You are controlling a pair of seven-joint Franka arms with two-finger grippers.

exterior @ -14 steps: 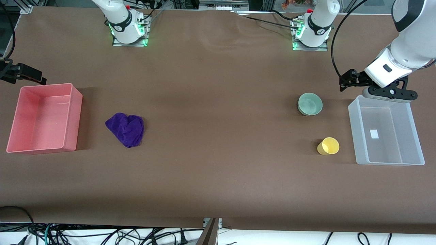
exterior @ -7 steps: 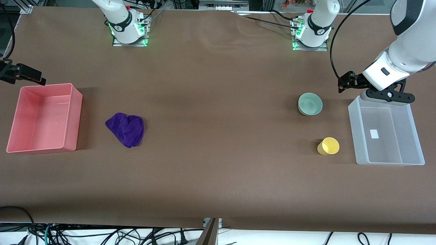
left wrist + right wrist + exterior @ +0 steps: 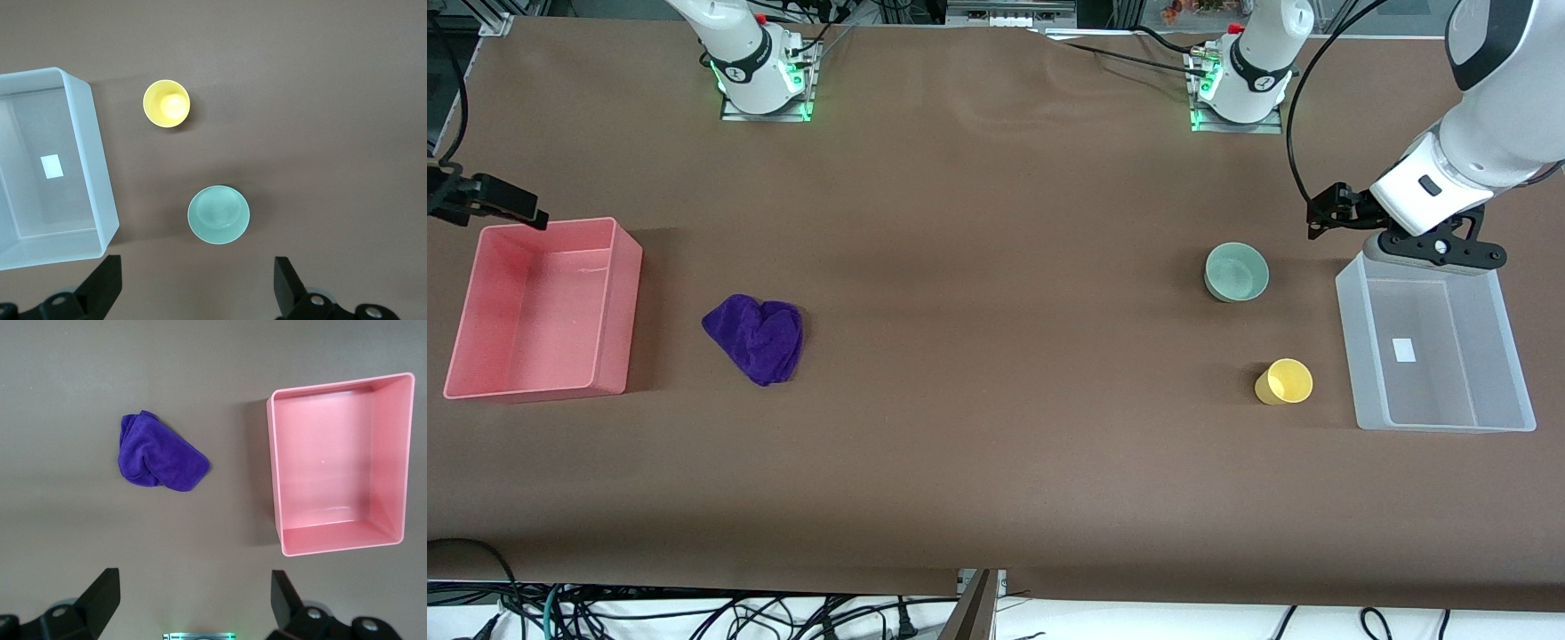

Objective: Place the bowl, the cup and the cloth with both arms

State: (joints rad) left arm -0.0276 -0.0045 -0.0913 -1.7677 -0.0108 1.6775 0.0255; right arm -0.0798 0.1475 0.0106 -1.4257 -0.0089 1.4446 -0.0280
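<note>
At my frame's left edge the right gripper (image 3: 489,200) hangs, fingers spread wide, over the pink bin (image 3: 618,302); the cloth (image 3: 756,338) lies beside it. At right centre I see the bowl (image 3: 1237,272), the cup (image 3: 1285,381) lower, and the left gripper (image 3: 1329,213), fingers likewise apart, by the clear bin (image 3: 1352,356).

Two white robot arms rise from bases along one table edge. The left arm bends down at its own end of the table, its black left gripper (image 3: 1440,253) held in the air with fingers spread wide. The right gripper (image 3: 480,200) hangs at the other end, fingers also spread wide.
</note>
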